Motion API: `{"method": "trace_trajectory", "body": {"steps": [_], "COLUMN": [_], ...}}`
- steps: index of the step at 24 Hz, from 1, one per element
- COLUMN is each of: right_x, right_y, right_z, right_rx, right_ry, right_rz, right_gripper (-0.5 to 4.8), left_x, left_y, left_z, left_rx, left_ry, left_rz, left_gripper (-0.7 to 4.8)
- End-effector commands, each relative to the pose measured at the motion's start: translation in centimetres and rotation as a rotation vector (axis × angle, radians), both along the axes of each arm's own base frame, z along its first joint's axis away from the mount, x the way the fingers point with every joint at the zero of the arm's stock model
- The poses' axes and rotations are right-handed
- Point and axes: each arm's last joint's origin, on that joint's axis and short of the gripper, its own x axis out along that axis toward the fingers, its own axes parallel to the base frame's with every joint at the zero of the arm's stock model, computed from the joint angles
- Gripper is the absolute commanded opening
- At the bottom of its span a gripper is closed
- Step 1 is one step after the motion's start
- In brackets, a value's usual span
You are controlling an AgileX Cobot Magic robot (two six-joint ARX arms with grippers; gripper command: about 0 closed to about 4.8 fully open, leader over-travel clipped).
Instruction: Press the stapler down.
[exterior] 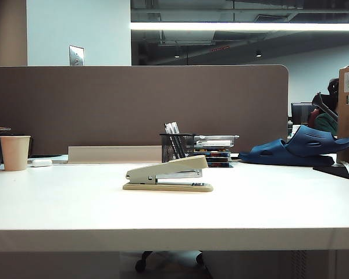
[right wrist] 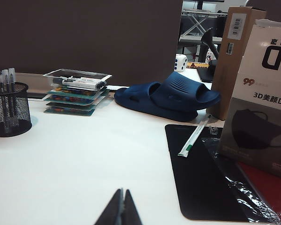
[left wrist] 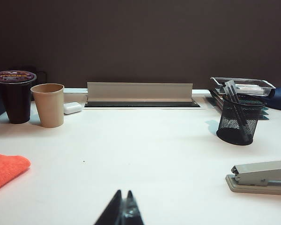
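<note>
Stapler point(exterior: 167, 174) untouched mid-worktop point(exterior: 267, 203), top arm raised, unpressed | left gripper point(left wrist: 122, 211) fingers together, low, well apart from stapler | right gripper point(right wrist: 121, 210) fingers together, off near black mat point(right wrist: 201, 178) | progress: approach and press both remain

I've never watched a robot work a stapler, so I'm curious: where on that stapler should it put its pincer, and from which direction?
Probably from straight above, onto the raised front end of the stapler's sloped top arm, the high end on the right in the exterior view. The arm is hinged at the low left end, so pushing at the high end gives the most leverage. The flat base sits steady on the table. Both pincers, left and right, are shut, suited to pressing.
</note>
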Motion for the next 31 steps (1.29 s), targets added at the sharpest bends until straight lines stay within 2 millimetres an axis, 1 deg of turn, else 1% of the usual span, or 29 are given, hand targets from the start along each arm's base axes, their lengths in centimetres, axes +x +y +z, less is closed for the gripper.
{"method": "trace_trajectory", "body": {"steps": [1, 16, 18, 21, 25, 28, 31], "right_x": [0.0, 0.0, 0.0, 0.0, 0.0, -0.1, -0.3], "right_y": [0.0, 0.0, 0.0, 0.0, 0.0, 0.0, 0.0], "right_z": [-0.1, -0.1, -0.1, -0.1, 0.1, 0.5, 1.5], "right_rx": [-0.001, -0.001, -0.001, 0.0, 0.0, 0.057, 0.074], "right_ry": [-0.008, -0.008, -0.008, -0.008, -0.012, -0.021, -0.009], "right_rz": [-0.005, -0.004, -0.004, -0.004, 0.001, 0.007, 0.003], "right_gripper": [-0.09, -0.09, -0.09, -0.09, -0.09, -0.09, -0.09], "left_x": [0.0, 0.0, 0.0, -0.1, -0.1, -0.2, -0.3], "left_y": [0.0, 0.0, -0.1, -0.4, -0.6, -0.7, -1.0], "left_z": [0.2, 0.2, 0.2, 0.1, 0.0, -0.3, -0.6], "left_rx": [0.001, 0.001, 0.004, 0.014, 0.02, 0.024, 0.025], "left_ry": [-0.014, -0.015, -0.014, -0.01, 0.008, 0.03, 0.071], "left_rz": [0.0, -0.003, -0.034, -0.136, -0.199, -0.266, -0.359], "left_gripper": [-0.05, -0.06, -0.06, -0.06, -0.06, -0.05, -0.05]}}
